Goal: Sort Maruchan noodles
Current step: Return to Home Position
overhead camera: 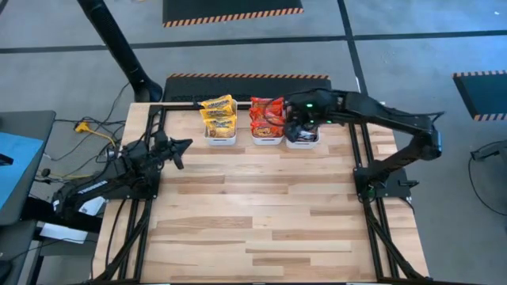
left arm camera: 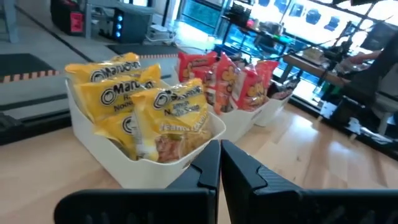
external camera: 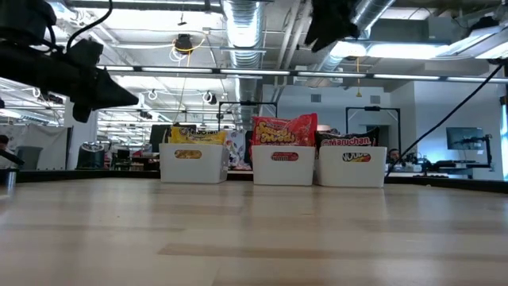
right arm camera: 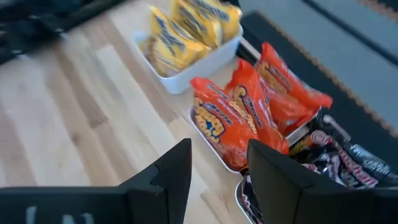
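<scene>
Three white bins stand in a row by the table's far edge. Yellow Maruchan packets [overhead camera: 219,115] fill the left bin [external camera: 193,164], red packets [overhead camera: 267,115] the middle bin [external camera: 283,165], and dark packets [right arm camera: 339,155] the right bin [external camera: 352,167]. The packets stand on edge inside the bins. My right gripper [right arm camera: 219,165] hovers open and empty above the right bin, next to the red packets [right arm camera: 239,118]. My left gripper [left arm camera: 219,158] is shut and empty. It hangs in the air left of and nearer than the yellow bin [left arm camera: 143,168], pointing toward it.
The wooden tabletop [overhead camera: 261,214] spreads bare from the bins to the near edge. Black frame rails [overhead camera: 360,158] run along both sides of the table. Cables [overhead camera: 91,131] and a blue object lie off the left edge.
</scene>
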Robot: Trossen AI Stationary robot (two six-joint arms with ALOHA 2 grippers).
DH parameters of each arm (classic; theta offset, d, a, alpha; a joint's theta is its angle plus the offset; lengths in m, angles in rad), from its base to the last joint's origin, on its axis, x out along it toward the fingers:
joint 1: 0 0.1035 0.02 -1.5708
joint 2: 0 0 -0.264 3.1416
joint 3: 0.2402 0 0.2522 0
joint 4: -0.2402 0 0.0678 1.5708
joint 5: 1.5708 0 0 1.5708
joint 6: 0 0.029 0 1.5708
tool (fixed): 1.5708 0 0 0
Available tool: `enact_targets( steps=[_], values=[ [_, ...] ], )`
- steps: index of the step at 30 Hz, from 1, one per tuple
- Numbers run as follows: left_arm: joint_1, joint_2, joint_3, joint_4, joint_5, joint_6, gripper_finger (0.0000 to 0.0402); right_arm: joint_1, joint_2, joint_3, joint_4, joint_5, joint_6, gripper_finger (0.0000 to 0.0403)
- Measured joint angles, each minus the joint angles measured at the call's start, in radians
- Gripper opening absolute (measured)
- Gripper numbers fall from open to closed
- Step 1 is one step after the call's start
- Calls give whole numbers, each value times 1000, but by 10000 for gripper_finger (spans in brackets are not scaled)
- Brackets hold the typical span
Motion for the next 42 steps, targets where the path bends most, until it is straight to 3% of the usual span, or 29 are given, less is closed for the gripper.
enact_targets(
  steps=[9, 13, 20, 35, 42],
  values=[
    [0, 4, 0, -2, 3, 90, 0, 83, -249, -52, 17, 32, -98, 179],
    [0, 4, 1, -3, 3, 114, 0, 126, -417, -227, 118, 97, -94, 179],
    [0, 4, 1, -4, 3, 114, 0, 158, -704, -580, 308, 110, -23, 179],
    [0, 4, 1, -5, 3, 195, 0, 181, -1062, -1057, 475, 107, 65, 179],
    [0, 4, 1, -5, 3, 165, 0, 180, -1199, -1218, 608, -31, 96, 179]
  ],
)
